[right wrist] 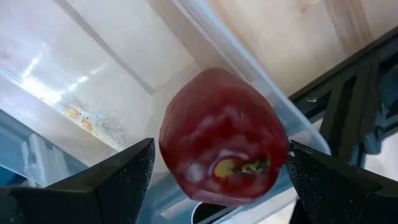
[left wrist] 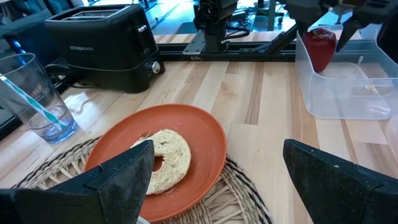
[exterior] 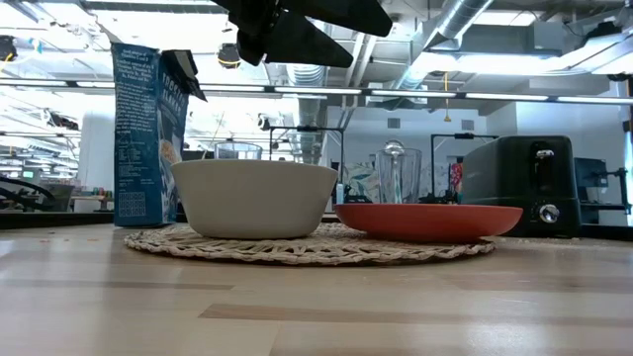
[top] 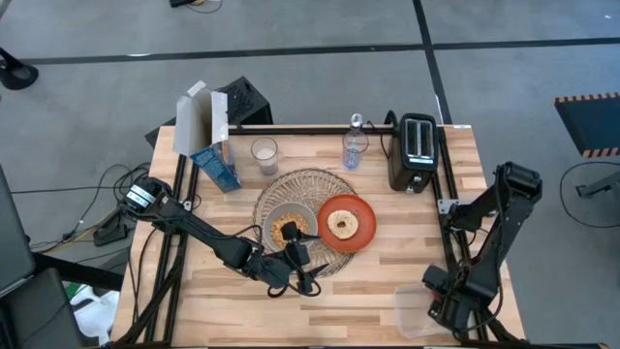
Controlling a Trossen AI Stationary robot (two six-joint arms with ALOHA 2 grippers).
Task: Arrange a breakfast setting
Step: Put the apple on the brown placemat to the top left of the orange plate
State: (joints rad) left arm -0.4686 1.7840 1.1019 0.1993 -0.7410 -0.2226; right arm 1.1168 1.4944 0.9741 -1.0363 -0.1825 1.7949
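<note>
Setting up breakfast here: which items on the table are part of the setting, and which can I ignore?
Part of the job: woven mat, grey bowl, orange plate, bagel, red apple between the right gripper's open fingers over a clear bin.

Just lying about: cereal box, toaster, drinking glass, second glass.

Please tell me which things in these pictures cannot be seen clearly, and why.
- Apple: right wrist view does not settle whether the right gripper touches it.
- Bowl: low view, its wall hides the contents.
- Bagel: left wrist view, partly behind a finger of the left gripper.
- Spoon: left wrist view, its handle is seen through the glass.
</note>
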